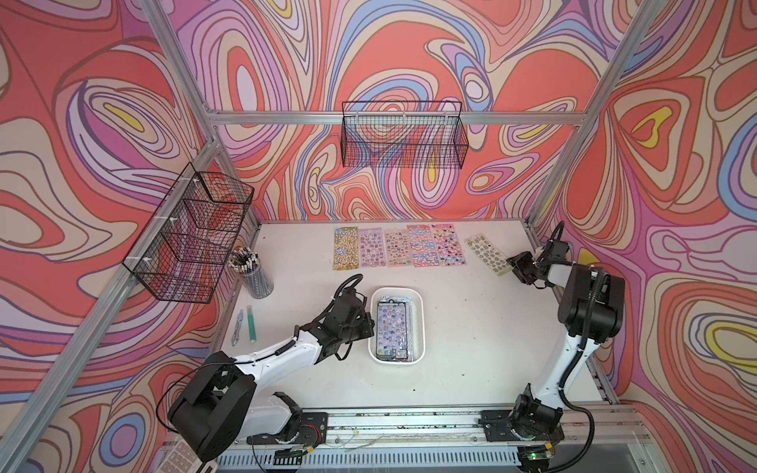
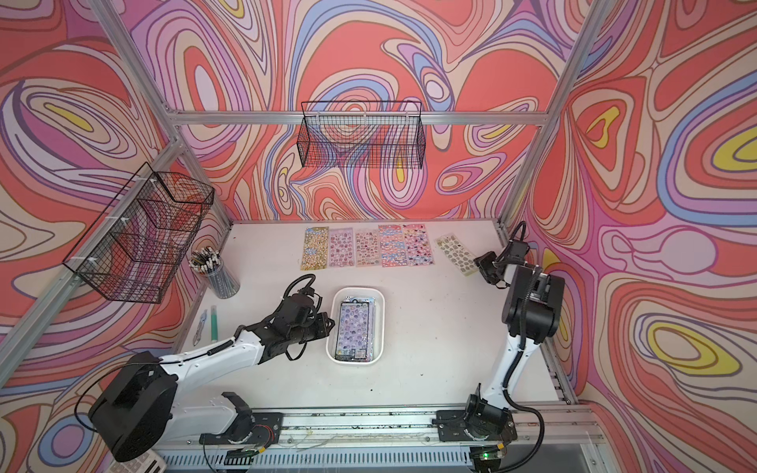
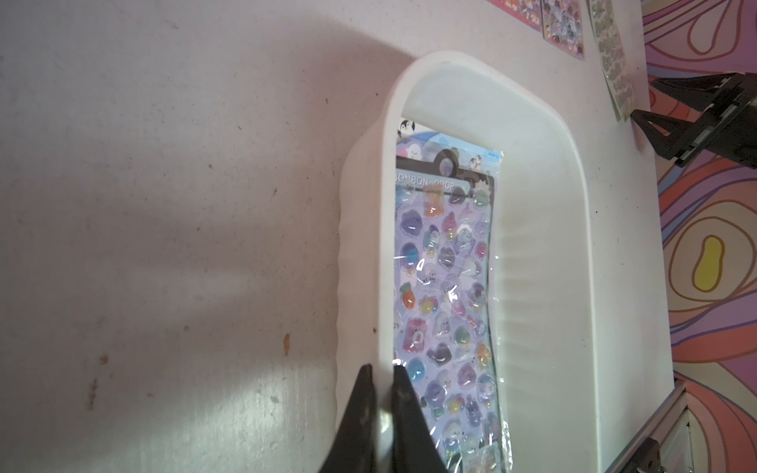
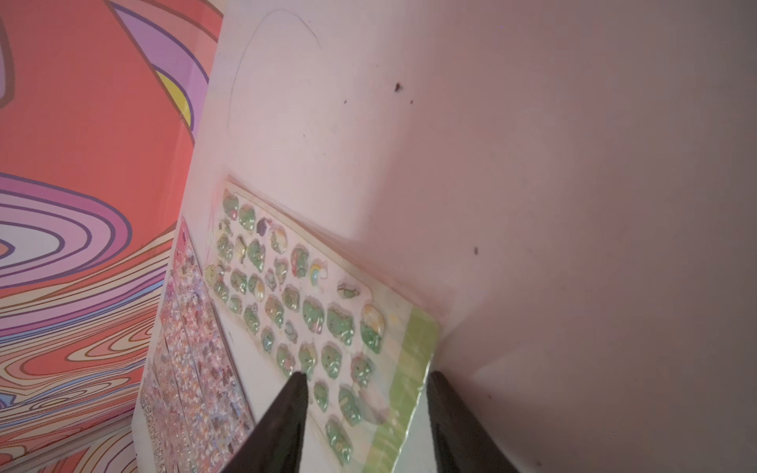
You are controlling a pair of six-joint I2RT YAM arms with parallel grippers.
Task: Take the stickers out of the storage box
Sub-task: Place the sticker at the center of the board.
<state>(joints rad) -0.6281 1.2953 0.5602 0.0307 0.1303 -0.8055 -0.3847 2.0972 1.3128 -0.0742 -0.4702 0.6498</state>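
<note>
The white storage box [image 1: 418, 323] [image 2: 379, 323] sits mid-table and holds a stack of stickers [image 1: 392, 327] [image 2: 353, 329], with a lilac, black-edged sheet [image 3: 444, 286] on top. My left gripper [image 1: 370, 326] [image 3: 382, 374] is shut on the box's left rim [image 3: 385, 245], one finger inside and one outside. Several sticker sheets [image 1: 395, 247] lie in a row at the back. A yellow-green sheet [image 1: 487, 253] [image 4: 311, 311] lies right of them. My right gripper [image 1: 511, 262] [image 4: 368, 376] is open over that sheet's near end, jaws apart on either side of it.
A cup of pens [image 1: 254, 270] stands at the left, with a green marker [image 1: 250, 325] and a small cutter [image 1: 236, 327] in front of it. Black wire baskets hang on the left wall [image 1: 192, 233] and the back wall [image 1: 403, 135]. A calculator [image 1: 184, 454] lies at the front left.
</note>
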